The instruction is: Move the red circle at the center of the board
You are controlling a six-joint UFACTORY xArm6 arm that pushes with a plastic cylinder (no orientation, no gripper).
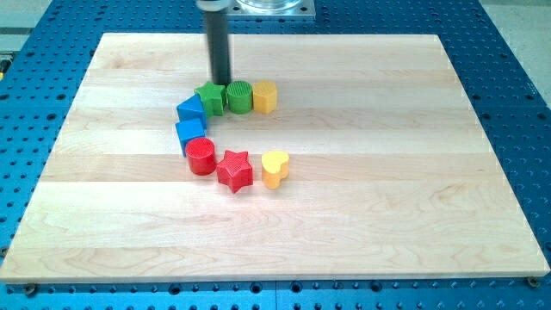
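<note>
Red circle (201, 157) stands upright as a round cylinder, no long axis readable. It touches the red star (234, 170) on the view's left. My tip (221, 83), a jawless tool, sits well behind the circle, beside the green blocks (225, 97).

Pale wooden board (344, 215) on blue perforated metal table (525, 103); even light.

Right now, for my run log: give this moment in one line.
tip: behind green star | red circle: untouched, left of red star | not centred
</note>
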